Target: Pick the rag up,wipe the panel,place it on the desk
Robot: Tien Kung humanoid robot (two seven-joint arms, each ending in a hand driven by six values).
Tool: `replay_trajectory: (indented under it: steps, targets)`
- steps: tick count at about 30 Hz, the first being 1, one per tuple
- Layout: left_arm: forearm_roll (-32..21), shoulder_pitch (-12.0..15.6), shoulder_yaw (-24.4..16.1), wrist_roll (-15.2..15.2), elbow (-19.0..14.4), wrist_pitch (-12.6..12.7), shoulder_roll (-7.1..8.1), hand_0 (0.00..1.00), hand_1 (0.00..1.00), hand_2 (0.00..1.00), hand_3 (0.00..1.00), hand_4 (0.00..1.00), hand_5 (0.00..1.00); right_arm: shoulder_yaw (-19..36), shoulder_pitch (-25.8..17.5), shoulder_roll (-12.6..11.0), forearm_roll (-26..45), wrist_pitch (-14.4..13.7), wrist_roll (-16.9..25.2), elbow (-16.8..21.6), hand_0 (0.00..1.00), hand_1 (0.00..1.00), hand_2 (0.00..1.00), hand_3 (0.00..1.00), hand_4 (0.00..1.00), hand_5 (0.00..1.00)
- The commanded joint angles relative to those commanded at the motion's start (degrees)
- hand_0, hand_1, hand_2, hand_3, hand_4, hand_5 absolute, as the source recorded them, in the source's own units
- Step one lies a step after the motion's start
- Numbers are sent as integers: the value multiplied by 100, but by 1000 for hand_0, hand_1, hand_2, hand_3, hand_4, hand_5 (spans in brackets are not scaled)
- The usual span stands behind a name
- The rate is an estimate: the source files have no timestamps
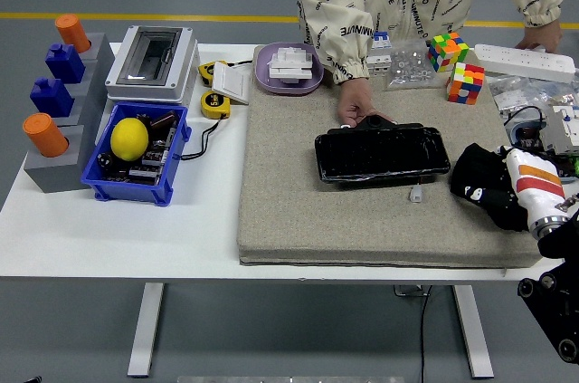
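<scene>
Glossy black panel (382,154) lies flat mid-mat; black rag (481,180), seemingly crumpled, just right

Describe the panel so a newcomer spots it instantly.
Start at the large beige mat covering the table's right half. Near its middle lies the panel, a flat glossy black rectangle, with a person's hand at its far edge. Nothing else on the mat is a shiny flat slab.
</scene>
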Motion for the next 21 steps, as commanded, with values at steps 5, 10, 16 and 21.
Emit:
replay_trajectory:
  steps: [5, 10, 16, 21]
  targets:
    - [7, -3, -12, -1, -2, -1, -5, 652, 661, 694, 580, 675, 440, 5, 2, -5, -61, -79, -34, -30, 495, 523, 565, 529, 816, 291]
    - [10, 1, -16, -1, -3, -2, -8, 652, 661, 695, 580, 674, 438, 19, 2, -15, -134, -156, -81, -44, 443, 498, 544, 519, 718, 202]
    - [19, 11, -14, -4, -2, -1, 3, 652, 661, 696, 580, 674, 438, 48, -6, -24, -283, -249, -197, -32, 421, 486, 534, 509, 654, 161]
    - [21, 9, -1, -4, -6, -2, 13, 652, 661, 696, 580, 674, 438, 63, -15, -43, -283, -256, -230, 23, 421, 486, 534, 509, 654, 161]
